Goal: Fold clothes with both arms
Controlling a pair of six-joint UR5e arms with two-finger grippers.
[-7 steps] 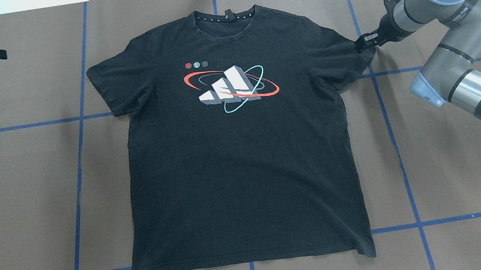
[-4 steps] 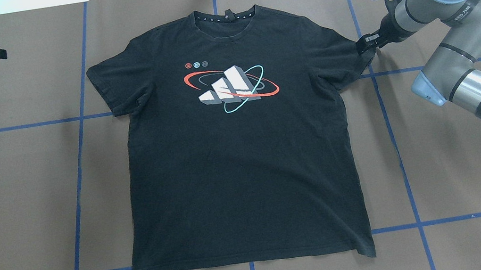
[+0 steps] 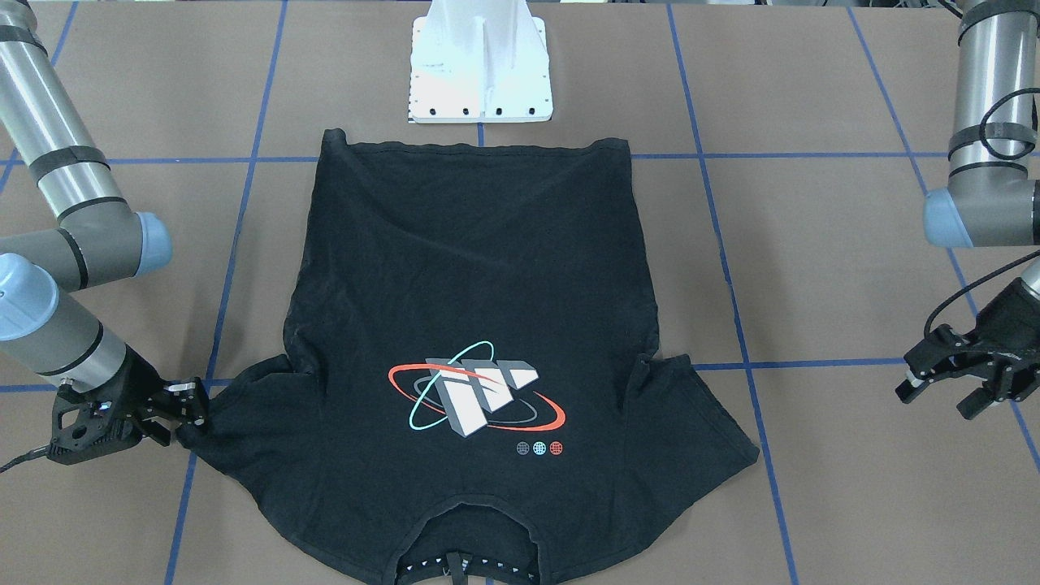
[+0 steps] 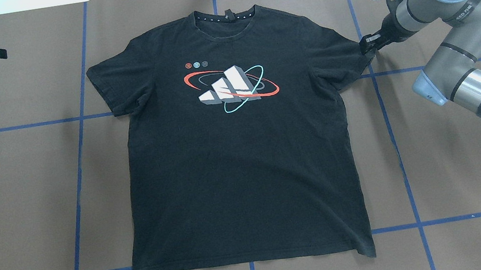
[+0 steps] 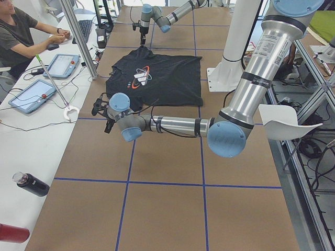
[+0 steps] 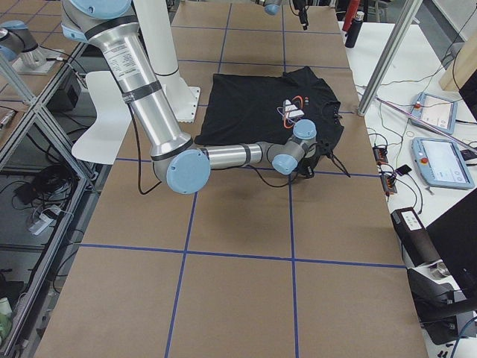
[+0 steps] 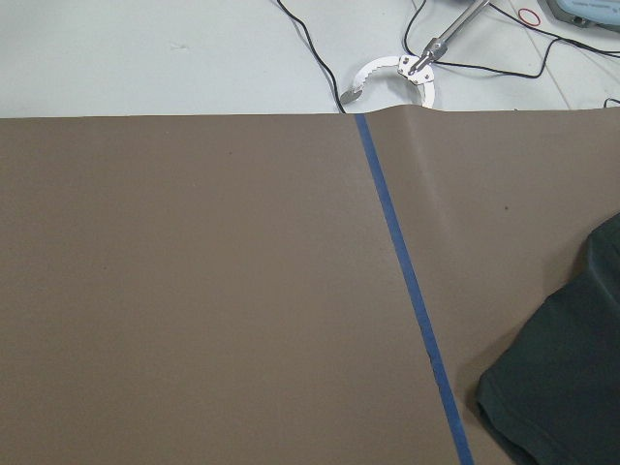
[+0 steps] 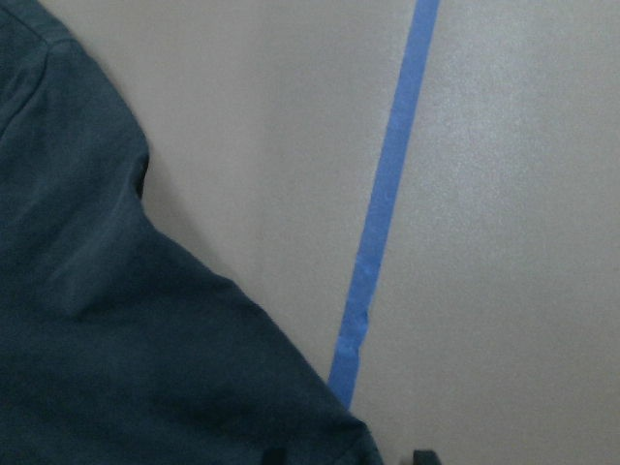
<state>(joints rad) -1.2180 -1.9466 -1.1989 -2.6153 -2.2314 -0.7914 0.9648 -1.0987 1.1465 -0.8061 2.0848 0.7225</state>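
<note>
The black T-shirt (image 4: 240, 168) lies flat on the brown paper, with the white block graphic (image 4: 229, 85) facing up and the collar at the far edge. My right gripper (image 4: 364, 43) is low at the tip of the shirt's right sleeve (image 4: 347, 54). In the front view it (image 3: 197, 404) has its fingers apart at the sleeve's end. The right wrist view shows the sleeve corner (image 8: 145, 368) between two dark fingertips at the bottom edge. My left gripper (image 3: 942, 394) is open and empty, well clear of the other sleeve (image 7: 572, 387).
The white pedestal base (image 3: 481, 73) stands at the near edge, behind the shirt's hem. Blue tape lines (image 4: 78, 168) cross the brown paper. An operator (image 5: 21, 31) sits at a side table with tablets. A white ring tool (image 7: 392, 73) lies beyond the paper's edge.
My right gripper has shifted slightly to the right at the sleeve tip and its wrist has turned a little. The shirt and left arm look unchanged.
</note>
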